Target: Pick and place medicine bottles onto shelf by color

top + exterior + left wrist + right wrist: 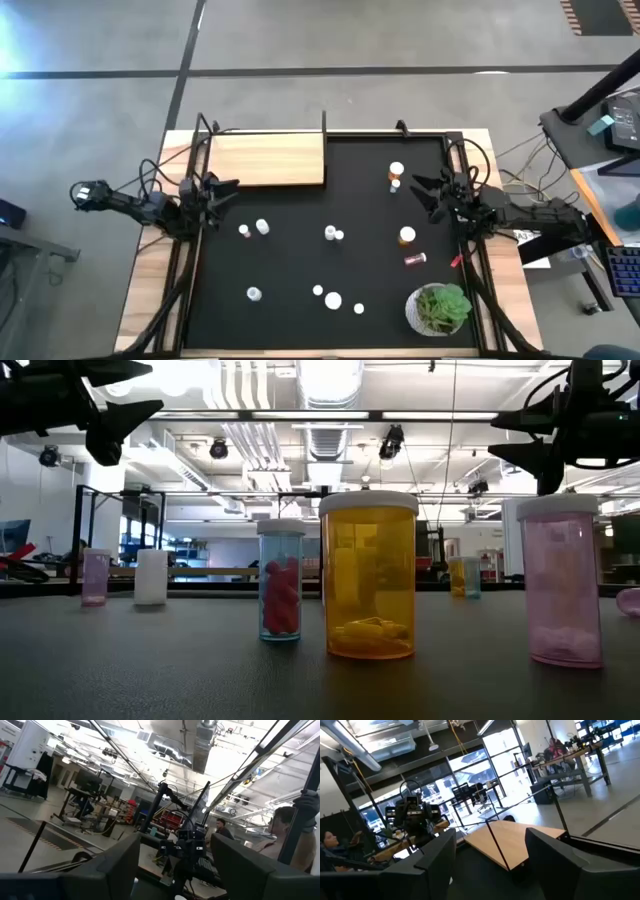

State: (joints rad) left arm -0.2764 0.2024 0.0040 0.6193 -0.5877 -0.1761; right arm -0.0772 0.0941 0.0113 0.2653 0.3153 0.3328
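While both arms flank the mat (300, 300), bottles (333, 299) dot its middle.

This is a robotics lab in a big open industrial hall — exposed silver ducts (172, 747) and strip lights run under a high white ceiling, and the floor (400, 35) is bare grey concrete marked with dark lines. Workbenches (570, 760) loaded with gear stand by tall glazed walls (470, 770), more camera rigs on black frames (182, 835) fill the room, and people (285, 827) sit nearby — a cabled desk (600, 125) flanks the table.
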